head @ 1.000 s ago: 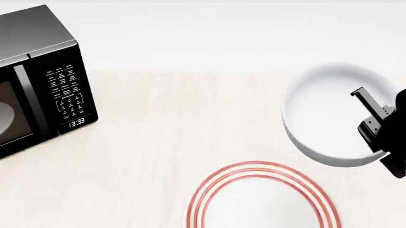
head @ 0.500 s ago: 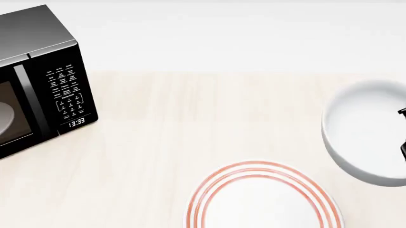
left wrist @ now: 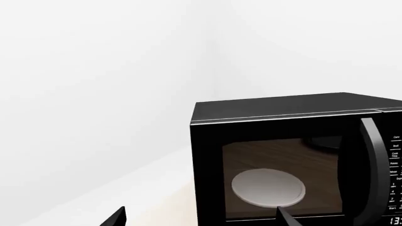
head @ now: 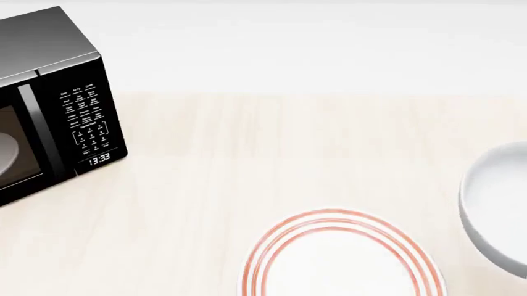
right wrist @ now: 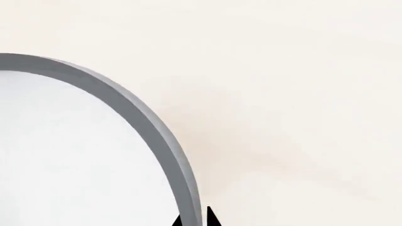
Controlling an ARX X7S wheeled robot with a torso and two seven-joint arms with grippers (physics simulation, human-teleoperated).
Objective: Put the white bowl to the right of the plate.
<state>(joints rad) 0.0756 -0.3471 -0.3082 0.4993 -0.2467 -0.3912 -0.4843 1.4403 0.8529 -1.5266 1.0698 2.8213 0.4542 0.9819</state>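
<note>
The white bowl point(head: 498, 206) shows at the right edge of the head view, cut off by the frame, to the right of and slightly beyond the plate point(head: 342, 259) with red rings at the bottom centre. In the right wrist view the bowl's grey-looking rim point(right wrist: 141, 122) runs down between my right gripper's point(right wrist: 193, 219) two dark fingertips, which pinch the wall. The right gripper does not show in the head view. My left gripper point(left wrist: 201, 217) shows only two dark fingertips set wide apart, with nothing between them, facing the microwave.
A black microwave point(head: 49, 111) stands at the left of the light wooden table point(head: 247, 154), its clock reading 13:33. A greyish glass disc point(left wrist: 268, 187) lies inside it behind the door. A pale wall runs behind the table.
The bowl has moved right and toward the near side across the table, carried by the right gripper, which has left the head view. The plate and microwave have not moved.
</note>
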